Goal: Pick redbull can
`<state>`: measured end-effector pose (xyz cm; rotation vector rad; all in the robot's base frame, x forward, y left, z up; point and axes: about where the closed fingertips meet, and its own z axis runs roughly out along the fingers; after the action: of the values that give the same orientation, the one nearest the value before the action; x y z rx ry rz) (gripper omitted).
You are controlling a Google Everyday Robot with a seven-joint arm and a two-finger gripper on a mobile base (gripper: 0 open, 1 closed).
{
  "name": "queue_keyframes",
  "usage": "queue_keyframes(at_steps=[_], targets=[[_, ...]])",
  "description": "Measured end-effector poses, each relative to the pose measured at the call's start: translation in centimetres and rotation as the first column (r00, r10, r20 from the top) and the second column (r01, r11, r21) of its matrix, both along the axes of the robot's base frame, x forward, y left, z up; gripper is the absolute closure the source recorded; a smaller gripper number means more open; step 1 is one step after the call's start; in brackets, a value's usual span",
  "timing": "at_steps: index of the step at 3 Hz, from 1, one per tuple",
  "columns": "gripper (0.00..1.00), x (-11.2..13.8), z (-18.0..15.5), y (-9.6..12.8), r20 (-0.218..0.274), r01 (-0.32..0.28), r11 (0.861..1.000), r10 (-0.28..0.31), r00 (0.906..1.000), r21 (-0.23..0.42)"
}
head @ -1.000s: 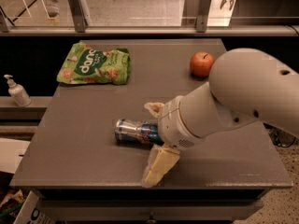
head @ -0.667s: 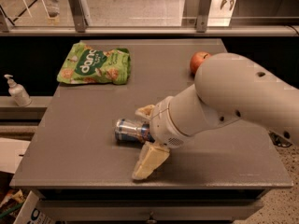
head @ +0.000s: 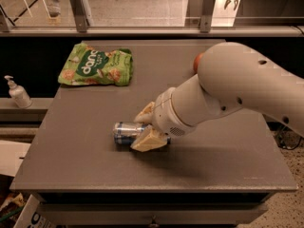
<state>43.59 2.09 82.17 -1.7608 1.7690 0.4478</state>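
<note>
One gripper [head: 138, 131] sits over the lying redbull can [head: 122, 132]; whether it grips, I cannot tell. Clamp squarely across the can before lifting.

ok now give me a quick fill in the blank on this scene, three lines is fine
1. The redbull can lies on its ___ on the grey table.
2. The gripper is down low, right at the ___, near the table's front.
3. The snack bag at the table's far left in the picture is ___ in colour.

Missing words: side; can; green
</note>
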Motion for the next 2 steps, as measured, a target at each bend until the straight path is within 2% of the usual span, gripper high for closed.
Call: queue_keyframes(at_steps=[1, 2], targets=[[0.88, 0.8, 1.8, -0.6, -0.015, 0.021, 0.999, -0.020, 0.9997, 0.046], [1.00, 1.4, 4.2, -1.3, -0.009, 0.046, 0.994, -0.045, 0.9989, 0.097]])
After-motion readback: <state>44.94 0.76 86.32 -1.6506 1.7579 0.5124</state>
